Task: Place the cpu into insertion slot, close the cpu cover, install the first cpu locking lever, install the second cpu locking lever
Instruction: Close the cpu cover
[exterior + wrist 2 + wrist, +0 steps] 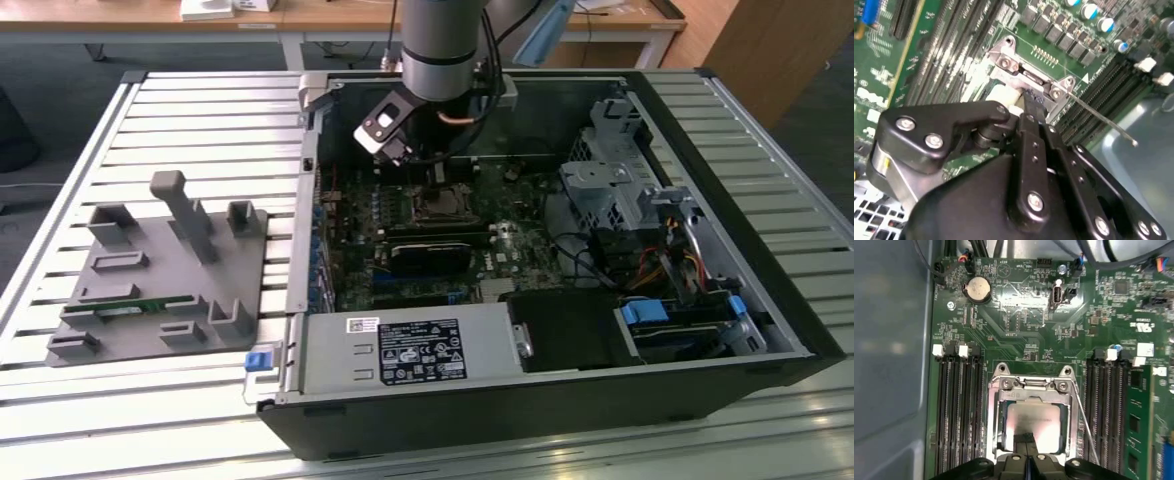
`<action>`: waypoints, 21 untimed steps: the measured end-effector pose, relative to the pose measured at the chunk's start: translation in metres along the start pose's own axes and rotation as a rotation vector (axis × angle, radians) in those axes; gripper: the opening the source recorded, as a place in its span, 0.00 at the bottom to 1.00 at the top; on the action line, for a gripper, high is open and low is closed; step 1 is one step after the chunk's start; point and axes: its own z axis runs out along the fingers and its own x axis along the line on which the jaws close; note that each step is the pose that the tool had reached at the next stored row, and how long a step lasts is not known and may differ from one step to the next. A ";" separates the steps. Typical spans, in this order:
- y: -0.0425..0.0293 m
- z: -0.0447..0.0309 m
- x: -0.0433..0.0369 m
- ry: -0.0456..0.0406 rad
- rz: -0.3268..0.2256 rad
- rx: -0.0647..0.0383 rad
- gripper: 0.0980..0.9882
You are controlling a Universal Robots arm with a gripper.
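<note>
Two fingers of my gripper point(1025, 440) sit pressed tip against tip, with nothing that I can see between them. They point down at the near edge of the cpu point(1035, 420); whether they touch the metal or hang just above it I cannot tell. The cpu lies flat in its seat, pale face up, and the cpu cover point(999, 415) appears to be down around it, its window framing the chip. Just beside the frame a thin wire locking lever point(1086, 425) stands free, slanting away over the long black memory slots point(1109, 410) rather than lying along the cover. So I judge that the placing is done, the cover is closed or nearly so, and the work in hand lies between seating that cover and the first lever. The lever on the other side I cannot make out well. Any move from here calls for fine aim: closed tips meeting a thin springy wire squarely, and a steady push that does not skid onto the green circuit board point(1019, 335). Farther off, the insertion slot point(438, 206) sits in the upper centre of the exterior view, inside the open computer case point(534, 415). A grey fixture plate point(147, 290) rests on the slatted table point(80, 420) at the exterior view's left.
</note>
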 end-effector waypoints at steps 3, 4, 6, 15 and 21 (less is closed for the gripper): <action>0.0001 -0.0024 0.0001 0.0004 0.000 0.000 0.01; 0.0003 -0.0025 0.0001 0.0003 0.000 0.000 0.01; 0.0020 -0.0025 0.0000 0.0002 0.000 0.000 0.01; 0.0166 -0.0022 -0.0002 0.0003 0.000 0.001 0.01; 0.0222 -0.0021 -0.0003 0.0002 0.000 0.002 0.01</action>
